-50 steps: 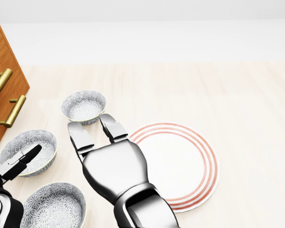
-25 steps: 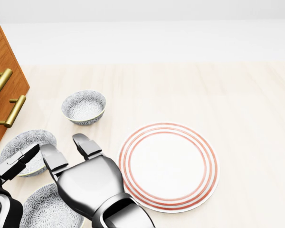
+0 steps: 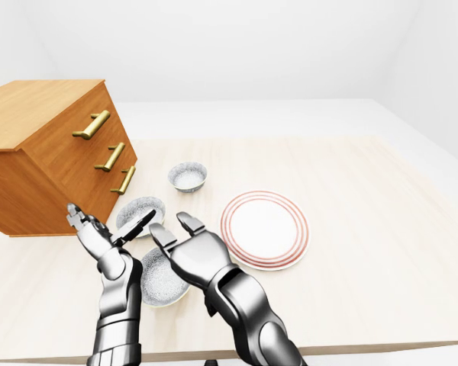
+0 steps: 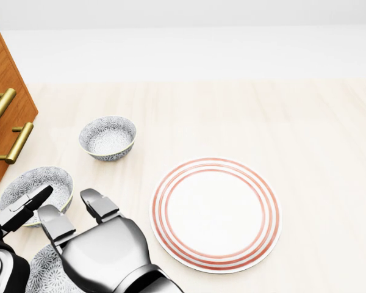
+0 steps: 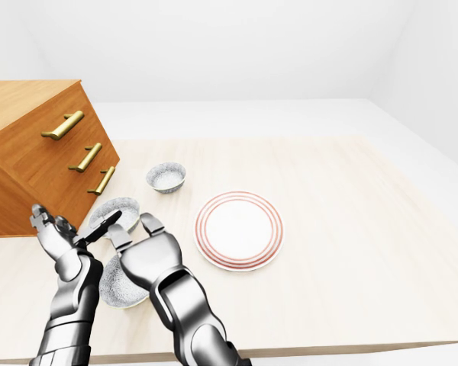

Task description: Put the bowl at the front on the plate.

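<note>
Pale wood table (image 4: pixel 317 122), plain white room. Just left of the plate (image 4: pixel 215 213) the front bowl (image 3: pixel 159 284) sits on the table, mostly covered by the right hand (image 4: pixel 107 250), whose fingers are spread and grip nothing. The left hand (image 3: pixel 101 238) is splayed too, overlapping the middle bowl (image 4: pixel 55 180). The third bowl (image 4: pixel 108 137) is up-left of the plate, the drawer chest (image 3: pixel 53 152) well left.

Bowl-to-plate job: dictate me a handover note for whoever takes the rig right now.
Right hand: open, fingers spread above the lowest bowl in the head view, not gripping it.
Left hand: open, empty, beside the middle bowl.
Third bowl sits higher in the view. The plate is bare, to the right of the bowls.
Done: nothing placed yet.
Left: close on the lowest bowl, lift it, set it on the plate.
</note>
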Tool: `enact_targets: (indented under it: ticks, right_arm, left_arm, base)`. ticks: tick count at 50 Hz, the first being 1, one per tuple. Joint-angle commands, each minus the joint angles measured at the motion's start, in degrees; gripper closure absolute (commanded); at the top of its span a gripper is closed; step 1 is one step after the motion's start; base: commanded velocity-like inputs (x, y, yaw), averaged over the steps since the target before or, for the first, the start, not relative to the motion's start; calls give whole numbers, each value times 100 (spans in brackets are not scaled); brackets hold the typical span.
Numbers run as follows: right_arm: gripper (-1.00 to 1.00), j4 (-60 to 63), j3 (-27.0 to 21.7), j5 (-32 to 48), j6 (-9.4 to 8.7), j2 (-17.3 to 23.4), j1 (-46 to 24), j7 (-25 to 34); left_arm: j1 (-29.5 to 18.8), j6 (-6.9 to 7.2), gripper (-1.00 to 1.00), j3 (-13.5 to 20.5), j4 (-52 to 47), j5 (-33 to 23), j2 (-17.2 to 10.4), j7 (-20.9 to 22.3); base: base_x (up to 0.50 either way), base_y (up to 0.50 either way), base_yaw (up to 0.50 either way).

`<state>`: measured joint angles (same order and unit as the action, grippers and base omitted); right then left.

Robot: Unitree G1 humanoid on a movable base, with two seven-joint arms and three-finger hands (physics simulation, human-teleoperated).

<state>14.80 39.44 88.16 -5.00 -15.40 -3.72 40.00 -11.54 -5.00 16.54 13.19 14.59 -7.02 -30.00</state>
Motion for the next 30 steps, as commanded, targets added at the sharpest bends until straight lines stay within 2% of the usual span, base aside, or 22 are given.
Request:
enact_targets:
  ticks: [1,30]
  right_arm:
    - [-100,78,60,-131,0,17,159,0]
    - [-100,13,8,-27,0,134,115,0]
  left_arm:
    - [-2,0,-100,-10,6,10,-10,0]
    - [11,0,-100,2,-49,-5,5,0]
  base:
    - [0,0,0]
    - [0,0,0]
